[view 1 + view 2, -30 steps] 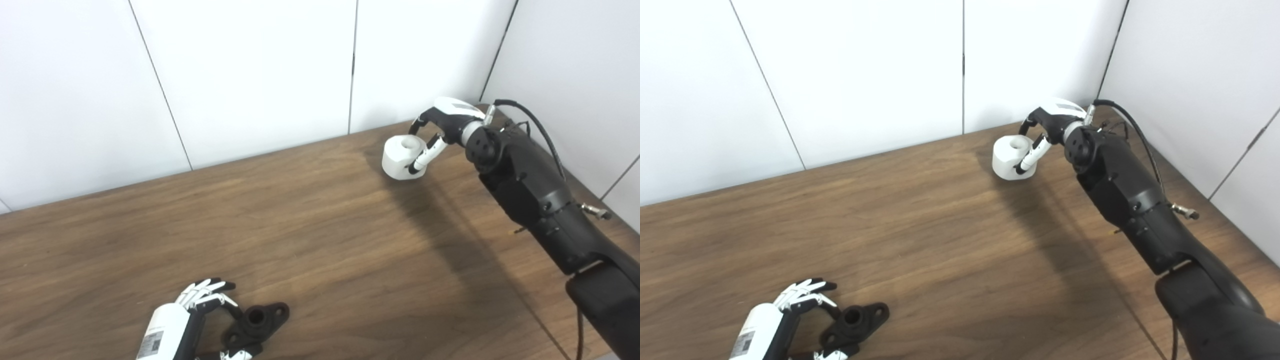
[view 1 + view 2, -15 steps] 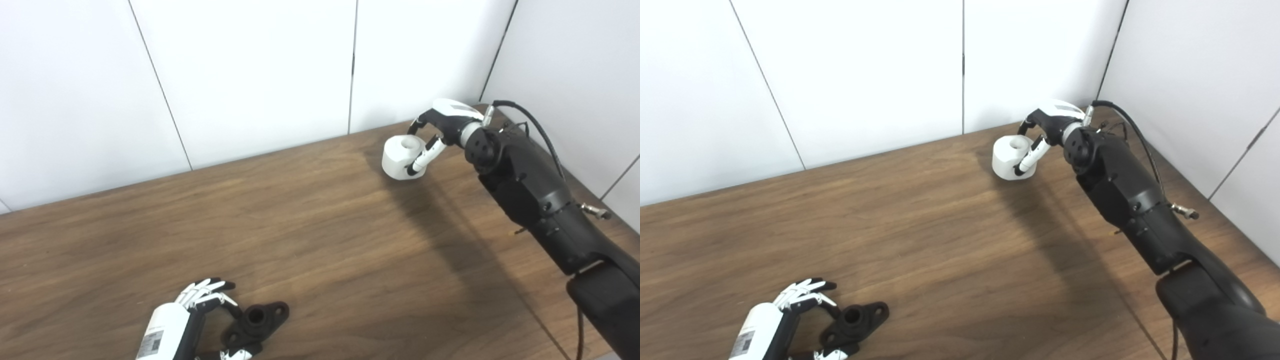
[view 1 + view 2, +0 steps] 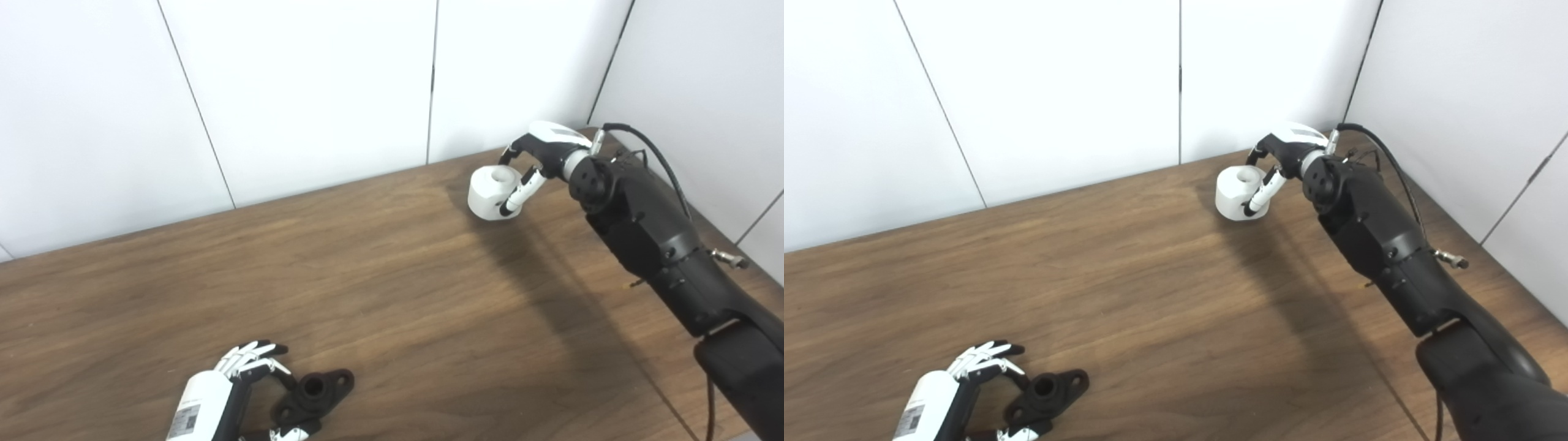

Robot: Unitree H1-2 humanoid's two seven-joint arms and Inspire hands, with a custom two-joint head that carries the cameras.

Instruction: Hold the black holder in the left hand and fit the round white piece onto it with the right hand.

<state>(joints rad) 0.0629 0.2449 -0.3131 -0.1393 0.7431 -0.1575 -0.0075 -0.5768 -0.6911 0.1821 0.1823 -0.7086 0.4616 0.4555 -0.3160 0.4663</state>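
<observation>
The black holder point(image 3: 315, 392) lies flat on the wooden table point(image 3: 392, 294) at the front left, its round socket facing up. My left hand point(image 3: 245, 375) is at the holder's left end, fingers spread above it and thumb below; its grip does not look closed. The round white piece point(image 3: 492, 194), a short cylinder with a hole in its top, is at the far right near the wall. My right hand point(image 3: 534, 160) is shut on it, fingers curled over the far side and thumb on the near side. I cannot tell whether it is off the table.
White wall panels point(image 3: 306, 92) stand along the table's far edge, and a side wall point(image 3: 704, 92) closes the right. My right forearm point(image 3: 649, 239) stretches over the table's right part with a cable looped above it.
My right hand and the white piece have not visibly shifted. The left hand and the black holder have not moved.
</observation>
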